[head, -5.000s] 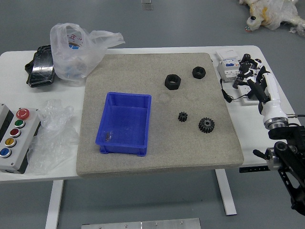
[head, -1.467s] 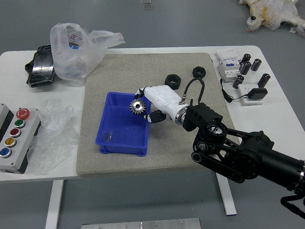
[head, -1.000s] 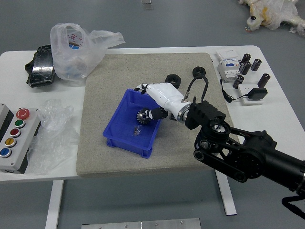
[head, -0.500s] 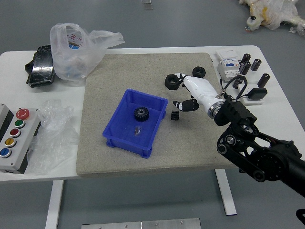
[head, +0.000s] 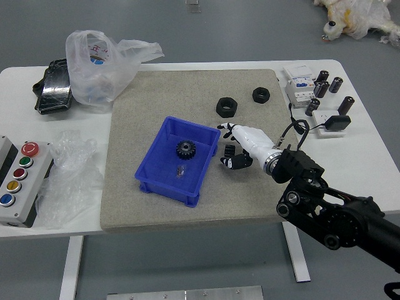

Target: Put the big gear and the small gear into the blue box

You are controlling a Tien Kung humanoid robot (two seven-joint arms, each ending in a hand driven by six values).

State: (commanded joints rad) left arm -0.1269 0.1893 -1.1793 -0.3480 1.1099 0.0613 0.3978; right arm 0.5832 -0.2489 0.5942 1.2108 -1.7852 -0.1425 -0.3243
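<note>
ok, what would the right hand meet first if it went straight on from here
The right hand would probably meet the small gear between its fingers and thumb, then the blue box; depth is unclear.

Glossy blue plastic box, matt black gear, crinkled translucent plastic bag

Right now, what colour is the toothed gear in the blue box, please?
The gear is black; head view.

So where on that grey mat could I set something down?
Bare mat lies behind the blue box, left of the two black nuts, and also between the box and the crumpled plastic at left. It is crowded right of the box, where the right hand reaches around the small gear.
</note>
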